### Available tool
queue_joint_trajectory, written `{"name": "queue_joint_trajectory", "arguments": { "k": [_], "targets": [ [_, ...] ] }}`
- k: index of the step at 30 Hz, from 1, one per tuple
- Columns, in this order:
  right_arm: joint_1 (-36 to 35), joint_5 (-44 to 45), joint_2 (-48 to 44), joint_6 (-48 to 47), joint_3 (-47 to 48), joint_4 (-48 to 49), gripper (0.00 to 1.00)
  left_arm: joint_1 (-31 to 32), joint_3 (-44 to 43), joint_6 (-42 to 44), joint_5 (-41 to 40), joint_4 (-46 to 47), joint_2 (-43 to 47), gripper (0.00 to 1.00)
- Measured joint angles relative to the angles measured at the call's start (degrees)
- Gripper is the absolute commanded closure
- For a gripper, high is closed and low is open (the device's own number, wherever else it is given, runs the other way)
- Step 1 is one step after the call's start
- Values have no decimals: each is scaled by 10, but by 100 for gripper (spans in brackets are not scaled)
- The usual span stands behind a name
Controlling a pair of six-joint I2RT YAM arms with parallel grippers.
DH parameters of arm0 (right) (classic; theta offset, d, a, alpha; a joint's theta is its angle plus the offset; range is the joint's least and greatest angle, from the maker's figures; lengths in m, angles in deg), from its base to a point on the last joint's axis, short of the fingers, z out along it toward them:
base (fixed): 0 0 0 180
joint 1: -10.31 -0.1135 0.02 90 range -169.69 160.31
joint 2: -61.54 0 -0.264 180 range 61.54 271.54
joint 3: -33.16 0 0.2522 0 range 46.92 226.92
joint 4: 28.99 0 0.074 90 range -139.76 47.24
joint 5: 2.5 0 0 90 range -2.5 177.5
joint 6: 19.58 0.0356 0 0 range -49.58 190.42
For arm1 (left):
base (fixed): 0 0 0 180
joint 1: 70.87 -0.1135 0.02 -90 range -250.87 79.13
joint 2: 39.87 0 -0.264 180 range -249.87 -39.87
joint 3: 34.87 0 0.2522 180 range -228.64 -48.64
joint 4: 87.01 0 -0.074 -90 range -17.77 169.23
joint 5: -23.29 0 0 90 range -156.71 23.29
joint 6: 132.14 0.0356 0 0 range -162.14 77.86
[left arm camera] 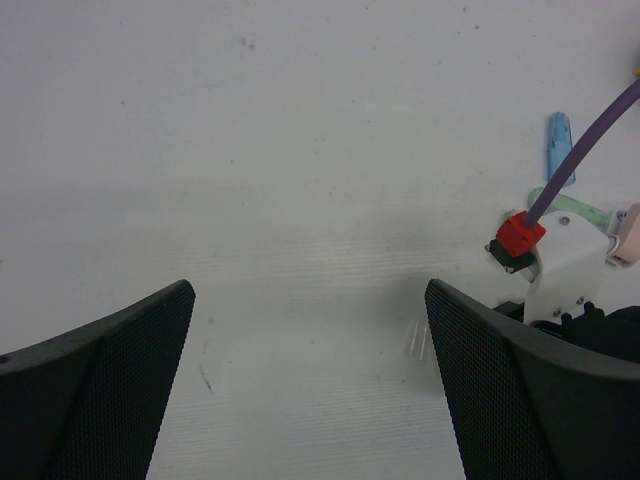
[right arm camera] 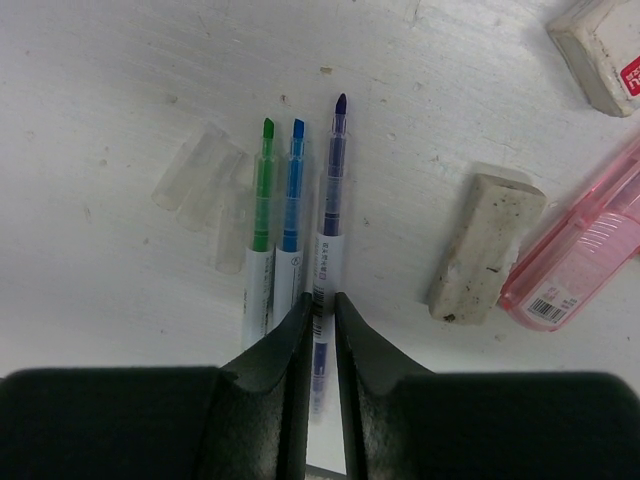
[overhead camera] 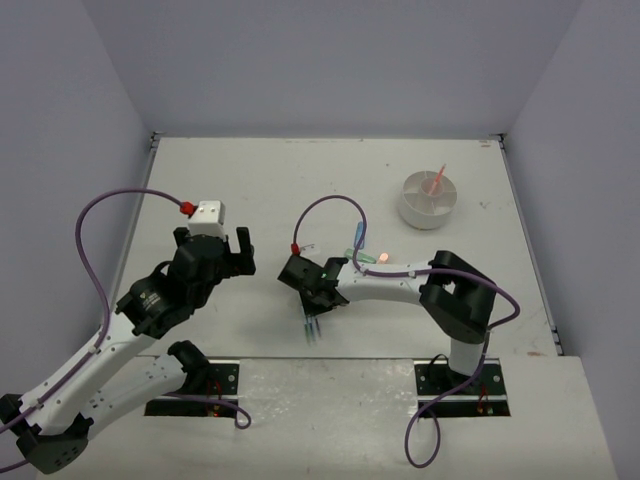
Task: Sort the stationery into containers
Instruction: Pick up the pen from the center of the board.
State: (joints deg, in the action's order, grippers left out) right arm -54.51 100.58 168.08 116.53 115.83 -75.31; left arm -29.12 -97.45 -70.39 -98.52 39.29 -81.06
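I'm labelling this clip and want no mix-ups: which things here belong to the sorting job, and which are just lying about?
Part of the job: purple pen, pinched by the right gripper; green pen; blue pen; grubby eraser; sleeved eraser; pink case; white tub; red pen in it.
Just lying about: clear caps, likely; purple cable.

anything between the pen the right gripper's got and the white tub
Nothing tall. The right gripper pinches the purple pen; only small stationery pieces lie on the table toward the tub, probably cleared once lifted.
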Motion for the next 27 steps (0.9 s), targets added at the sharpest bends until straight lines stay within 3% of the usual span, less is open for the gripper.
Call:
{"name": "queue_joint_trajectory", "arguments": {
  "k": [9, 11, 14, 20, 27],
  "targets": [
    [8, 2, 10, 4, 1, 1, 80, 0, 0, 1, 1, 0, 2, 0],
    [9, 3, 10, 4, 1, 1, 85, 0, 0, 3, 1, 0, 2, 0],
    [11, 5, 10, 4, 1, 0, 99, 0, 0, 4, 1, 0, 2, 0],
    [12, 15, 6, 2, 1, -6, 100, 0, 0, 4, 3, 0, -8, 0],
    [19, 66, -101, -7, 1, -55, 100, 0, -7, -12, 48, -10, -56, 2]
  ]
}}
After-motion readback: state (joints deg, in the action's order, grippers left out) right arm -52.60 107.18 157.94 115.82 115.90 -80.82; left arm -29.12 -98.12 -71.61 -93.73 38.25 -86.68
